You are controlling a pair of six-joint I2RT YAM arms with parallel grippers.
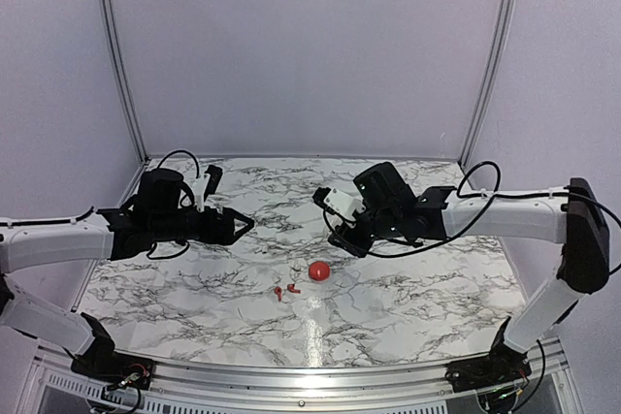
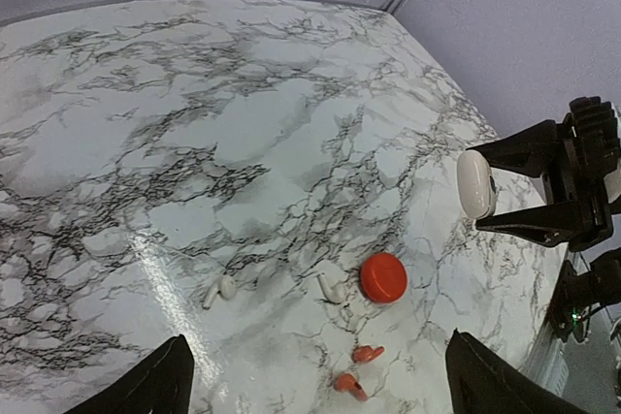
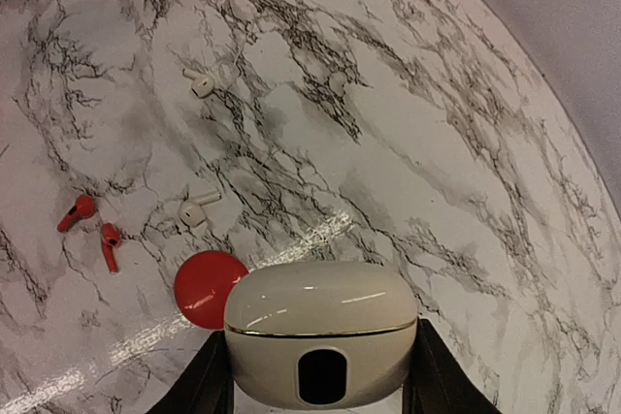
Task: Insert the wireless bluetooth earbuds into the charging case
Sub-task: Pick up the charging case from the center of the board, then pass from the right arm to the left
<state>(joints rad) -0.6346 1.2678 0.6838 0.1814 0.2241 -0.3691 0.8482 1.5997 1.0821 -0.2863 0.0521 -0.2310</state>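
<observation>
Pale lilac walls enclose a marble-patterned table (image 1: 194, 278). At the left, the left gripper (image 1: 243, 224) hangs above the surface with its jaws spread wide and nothing between them. Its two dark fingertips (image 2: 160, 385) frame the red earbuds on the marble in the left wrist view.

Toward the middle of the table lie the two red earbuds (image 1: 278, 292) (image 1: 293, 288), close together but not touching, flat on the marble with their stems angled differently. Just right of them sits a red round object (image 1: 319, 270). Two white earbuds (image 3: 201, 82) (image 3: 194, 210) also lie on the table, apart from each other, one near the red round object.

At the right, the right gripper (image 3: 320, 361) is off the table, its jaws closed around the white charging case (image 3: 320, 302), a finger on each end. The case's long axis runs from finger to finger. A thin seam circles it, and a dark oval recess faces the wrist camera. The case is above the table, well apart from the red earbuds, with the red round object between them.
</observation>
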